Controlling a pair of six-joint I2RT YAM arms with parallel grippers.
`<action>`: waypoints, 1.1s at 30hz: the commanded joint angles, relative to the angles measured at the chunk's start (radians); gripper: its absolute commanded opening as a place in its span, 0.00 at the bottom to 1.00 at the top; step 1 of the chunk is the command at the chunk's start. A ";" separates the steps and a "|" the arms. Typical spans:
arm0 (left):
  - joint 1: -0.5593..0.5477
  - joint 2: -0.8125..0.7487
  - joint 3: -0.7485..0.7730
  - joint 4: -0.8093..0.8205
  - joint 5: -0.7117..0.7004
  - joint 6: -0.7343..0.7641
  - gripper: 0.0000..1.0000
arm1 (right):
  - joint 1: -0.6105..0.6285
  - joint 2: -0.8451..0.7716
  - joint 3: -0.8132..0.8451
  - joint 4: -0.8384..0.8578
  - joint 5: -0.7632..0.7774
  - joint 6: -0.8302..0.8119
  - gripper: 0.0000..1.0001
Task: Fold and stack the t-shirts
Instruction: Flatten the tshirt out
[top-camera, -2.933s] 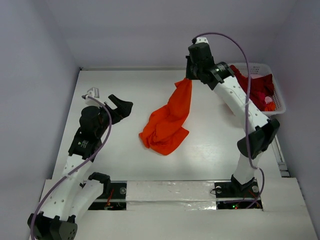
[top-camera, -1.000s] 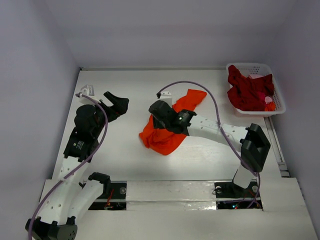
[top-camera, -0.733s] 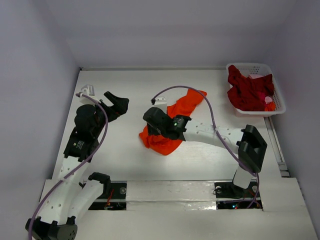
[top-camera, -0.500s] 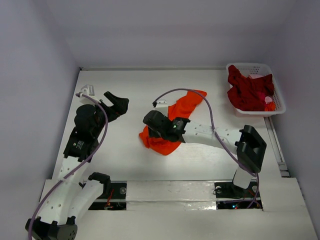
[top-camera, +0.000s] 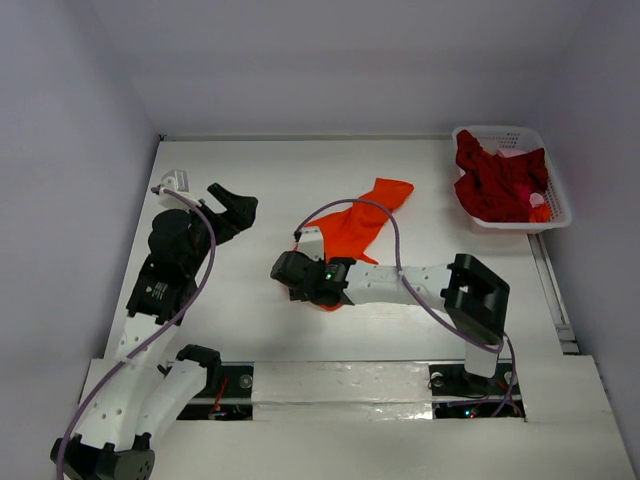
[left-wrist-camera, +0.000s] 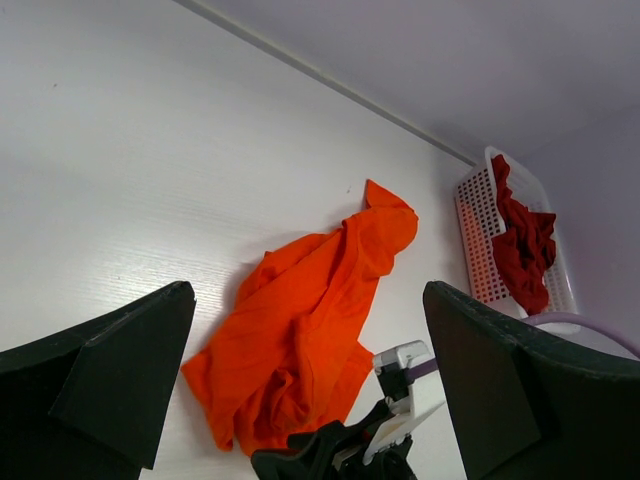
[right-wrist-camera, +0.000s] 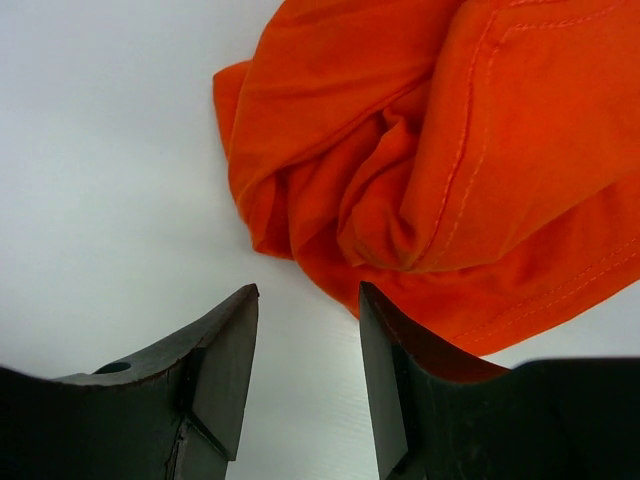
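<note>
Since the earlier frame, the right hand (top-camera: 288, 270) has moved toward the arm bases, to the near-left edge of the orange shirt (top-camera: 365, 215), which lies crumpled mid-worktop (top-camera: 300, 165). Its fingers are part-open, grasping nothing. Left hand (top-camera: 236, 206) is released, wide open, left of the shirt. Crimson shirts (top-camera: 495, 185) fill the basket (top-camera: 497, 129), far right

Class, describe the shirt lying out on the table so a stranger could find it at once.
Start at the white table; near its middle, by the right gripper, lies a crumpled shirt. It alone is bright orange and out on the tabletop; the other shirts are dark red and heaped in the basket at the far right.
</note>
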 joint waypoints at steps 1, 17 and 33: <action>-0.004 -0.020 0.035 0.015 -0.004 0.016 0.98 | -0.002 -0.040 -0.008 -0.015 0.094 0.060 0.50; -0.004 -0.028 0.028 0.015 -0.001 0.010 0.98 | -0.033 0.046 0.038 -0.036 0.177 0.071 0.51; -0.004 -0.033 0.023 0.013 0.005 0.010 0.98 | -0.077 0.093 0.124 -0.026 0.176 0.015 0.49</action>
